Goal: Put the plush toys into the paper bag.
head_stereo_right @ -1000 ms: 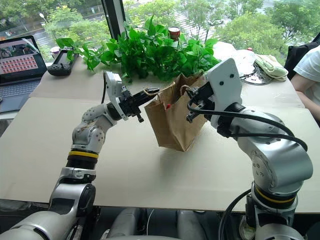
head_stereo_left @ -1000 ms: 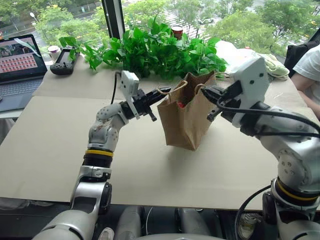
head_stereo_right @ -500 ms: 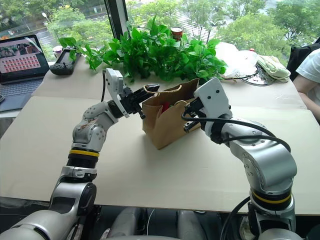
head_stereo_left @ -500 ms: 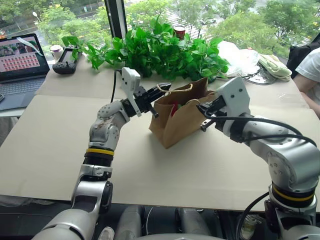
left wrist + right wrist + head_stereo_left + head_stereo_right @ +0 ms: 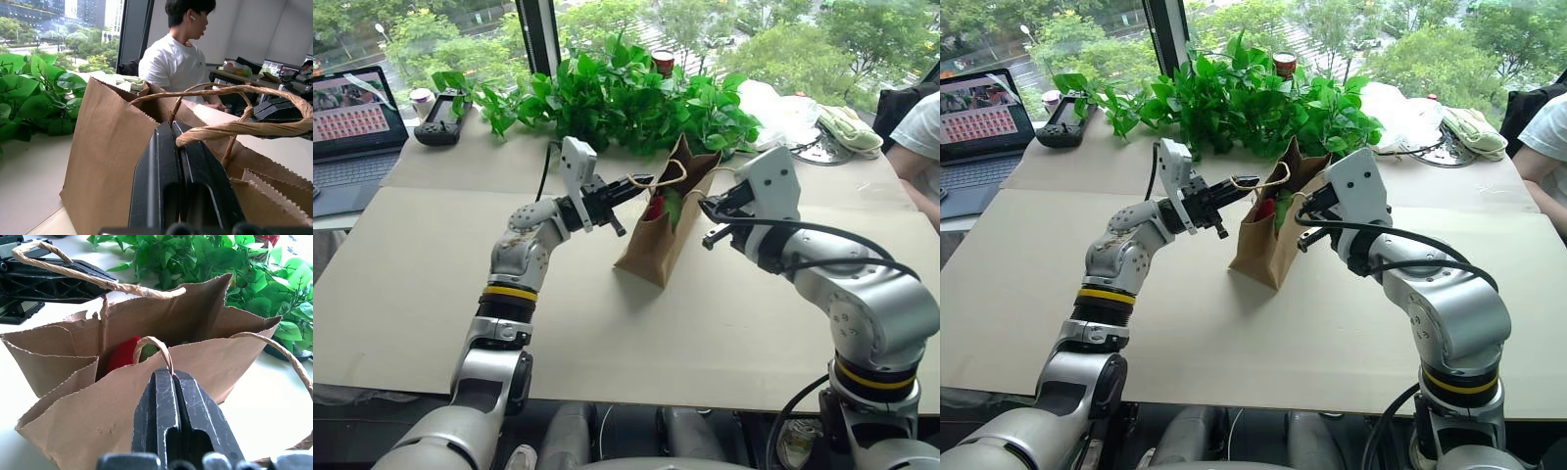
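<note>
Bag held by both cord handles, toys inside.
Left fingers pressed together under one handle, right fingers pinching the other; paper bag standing on the worktop, red chili plush inside. Next, likely: release, withdraw clear.

My paper bag is brown kraft with beige cord handles. Inside it I see red plush and some green.
</note>
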Robot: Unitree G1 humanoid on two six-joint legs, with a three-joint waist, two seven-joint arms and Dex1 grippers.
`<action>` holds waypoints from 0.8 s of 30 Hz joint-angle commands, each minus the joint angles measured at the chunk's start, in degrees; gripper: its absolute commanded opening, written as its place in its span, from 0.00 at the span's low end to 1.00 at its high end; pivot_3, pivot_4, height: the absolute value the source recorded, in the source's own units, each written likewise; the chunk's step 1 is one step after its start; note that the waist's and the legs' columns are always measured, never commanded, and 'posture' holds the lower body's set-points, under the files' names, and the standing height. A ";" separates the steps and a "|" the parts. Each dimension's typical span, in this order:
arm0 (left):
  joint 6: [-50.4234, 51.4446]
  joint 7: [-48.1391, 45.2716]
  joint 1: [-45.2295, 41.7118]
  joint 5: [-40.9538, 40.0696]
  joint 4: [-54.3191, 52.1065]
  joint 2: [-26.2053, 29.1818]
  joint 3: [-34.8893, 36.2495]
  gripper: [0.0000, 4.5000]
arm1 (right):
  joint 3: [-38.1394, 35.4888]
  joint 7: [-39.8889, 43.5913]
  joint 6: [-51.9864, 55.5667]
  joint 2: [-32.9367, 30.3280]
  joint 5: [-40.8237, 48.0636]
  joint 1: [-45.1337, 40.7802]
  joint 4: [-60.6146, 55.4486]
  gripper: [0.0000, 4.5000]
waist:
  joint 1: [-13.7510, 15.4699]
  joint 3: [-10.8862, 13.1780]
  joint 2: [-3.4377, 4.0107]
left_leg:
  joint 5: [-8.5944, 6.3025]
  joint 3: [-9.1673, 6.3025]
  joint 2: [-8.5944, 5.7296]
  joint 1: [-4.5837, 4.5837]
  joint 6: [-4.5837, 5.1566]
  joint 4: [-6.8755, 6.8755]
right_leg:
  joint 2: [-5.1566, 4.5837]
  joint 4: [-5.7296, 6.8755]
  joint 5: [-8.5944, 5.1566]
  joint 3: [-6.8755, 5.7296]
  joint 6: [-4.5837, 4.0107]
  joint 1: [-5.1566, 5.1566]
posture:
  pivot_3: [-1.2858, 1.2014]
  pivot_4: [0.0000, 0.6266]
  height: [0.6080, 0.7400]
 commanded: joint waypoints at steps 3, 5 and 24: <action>3.39 -1.66 0.13 -1.89 -3.00 1.43 0.36 0.54 | -1.29 -0.05 -0.30 0.92 1.24 -1.77 -2.31 0.55 | -0.01 0.00 0.00 | 0.00 0.00 0.00 0.00 0.00 0.00 | 0.00 0.00 0.00 0.00 0.00 0.00 | 0.52 0.24 1.00; 6.06 -2.23 0.53 -3.39 -5.05 2.26 0.94 0.71 | -2.93 0.73 0.04 0.84 2.51 -2.27 -2.99 0.71 | -0.03 0.00 0.00 | 0.00 0.00 0.01 0.00 0.00 0.00 | 0.01 0.01 0.00 0.00 0.00 0.00 | 0.52 0.24 1.00; 17.67 0.17 14.85 -11.16 -18.85 10.37 6.18 1.00 | -20.81 19.88 0.42 -13.59 25.37 1.51 -3.57 0.77 | -0.02 0.00 0.00 | 0.00 -0.01 0.12 0.10 0.00 -0.01 | -0.02 0.02 0.00 0.01 0.00 0.08 | 0.52 0.24 1.00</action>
